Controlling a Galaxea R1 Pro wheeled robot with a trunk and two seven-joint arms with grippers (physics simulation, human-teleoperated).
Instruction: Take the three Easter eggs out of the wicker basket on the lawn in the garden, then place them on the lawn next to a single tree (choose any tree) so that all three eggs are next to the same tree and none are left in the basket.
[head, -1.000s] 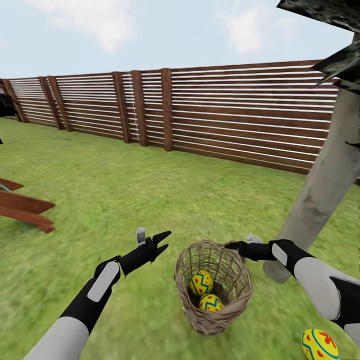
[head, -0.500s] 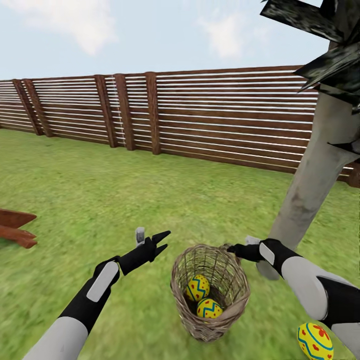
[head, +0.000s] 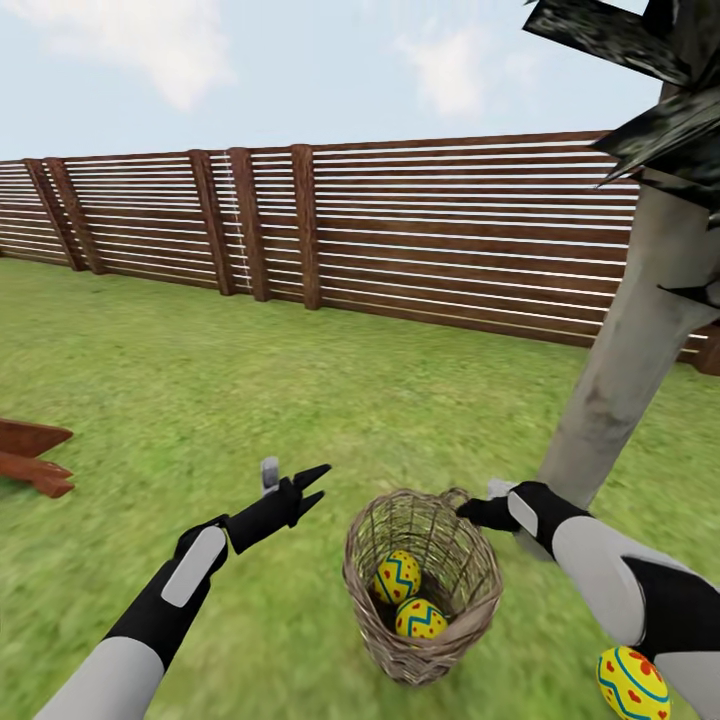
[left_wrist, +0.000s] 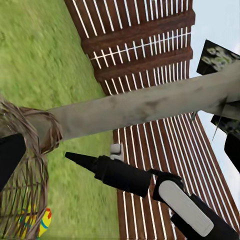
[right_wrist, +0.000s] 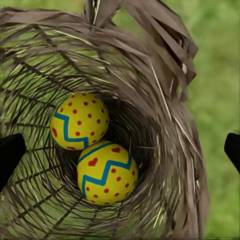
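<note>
Lawn (head: 200, 390) stretches to the slatted fence (head: 450, 230), well short of which the tree (head: 625, 370) stands beside the wicker basket (head: 425, 655). Right gripper (head: 478, 511), jaws spread, has edged to the basket's rim, the open left gripper (head: 292, 483) drifting aside. Two Easter eggs (head: 398, 577) remain inside; a third egg (head: 632, 683) already lies by the trunk.

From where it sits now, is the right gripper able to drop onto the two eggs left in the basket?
Probably yes: the right gripper is at the wicker basket rim, jaws open, with both eggs uncovered below.
</note>
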